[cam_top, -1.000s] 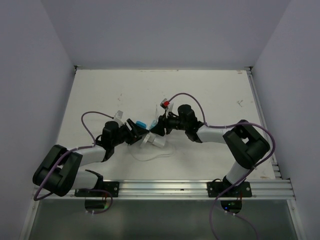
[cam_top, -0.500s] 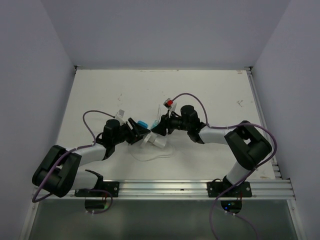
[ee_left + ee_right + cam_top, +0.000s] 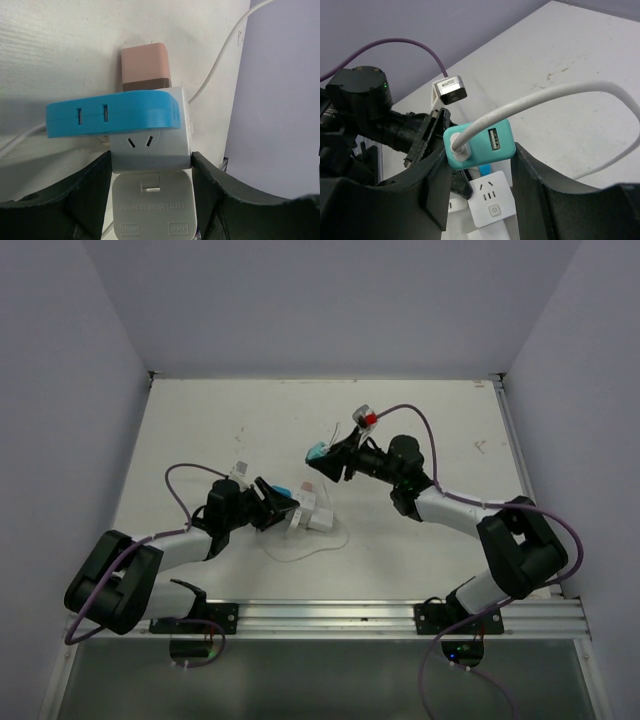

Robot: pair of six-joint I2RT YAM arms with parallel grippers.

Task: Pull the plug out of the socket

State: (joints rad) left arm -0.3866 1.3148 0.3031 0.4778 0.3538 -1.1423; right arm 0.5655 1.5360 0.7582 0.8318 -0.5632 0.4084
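top external view: near the table's middle, a little left of centre, the left gripper (image 3: 292, 510) is clamped on the white socket (image 3: 318, 519), whose long axis runs left-right. further in, the right gripper (image 3: 326, 459) pinches the teal plug (image 3: 317, 453), clear of the socket, which lies near-left. the plug's long axis spans the fingers; its prongs are hidden.

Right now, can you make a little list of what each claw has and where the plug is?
left claw: shut on the white socket, holding it down near the table
right claw: shut on the teal plug
plug: out of the socket, held up and apart from it
cable: white, runs from the plug
on the socket: a blue block; a pink block just behind it
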